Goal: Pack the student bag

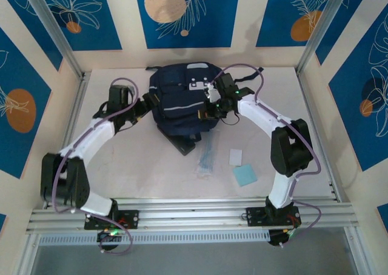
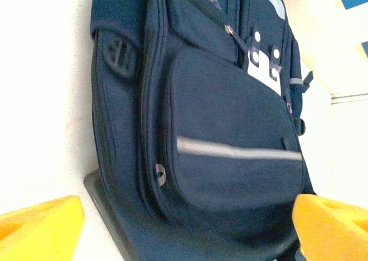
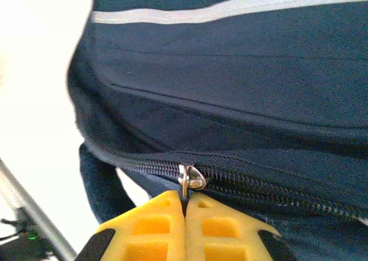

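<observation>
The student bag is a navy-blue backpack with grey reflective stripes and a light patch, lying at the back middle of the table. My left gripper sits at its left side, open. In the left wrist view its yellow fingers stand wide apart in front of the bag's front pocket, holding nothing. My right gripper is at the bag's right side. In the right wrist view the right gripper is shut on the metal zipper pull of the bag.
A dark flat slab lies partly under the bag's near end; the slab also shows in the left wrist view. A clear packet, a white card and a light blue pad lie in front.
</observation>
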